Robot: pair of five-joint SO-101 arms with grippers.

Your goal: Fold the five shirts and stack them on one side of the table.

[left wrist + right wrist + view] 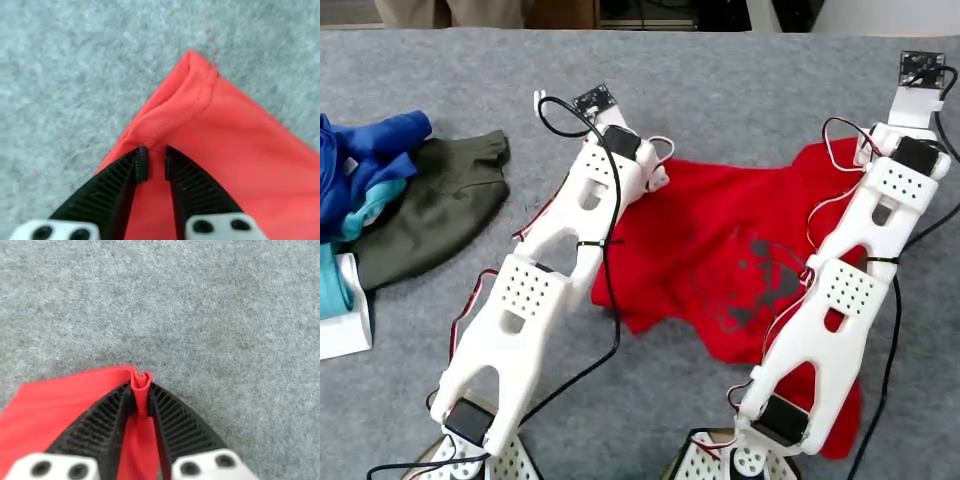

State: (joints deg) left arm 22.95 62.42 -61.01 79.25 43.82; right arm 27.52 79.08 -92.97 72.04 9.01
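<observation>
Red cotton shirt with dark print: lying spread on grey felt tabletop. Right gripper is clamping a folded edge; left gripper is slightly open near the hemmed corner. Bare felt is stretching ahead of both jaws.

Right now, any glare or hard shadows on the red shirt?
High view: no glare on the red shirt, only soft shadows on the table. Left wrist view: faint shading along its hem by the left hand. Right wrist view: soft shadow on the table by the right hand.

no legible text; red shirt carries a wordless dark graphic.
</observation>
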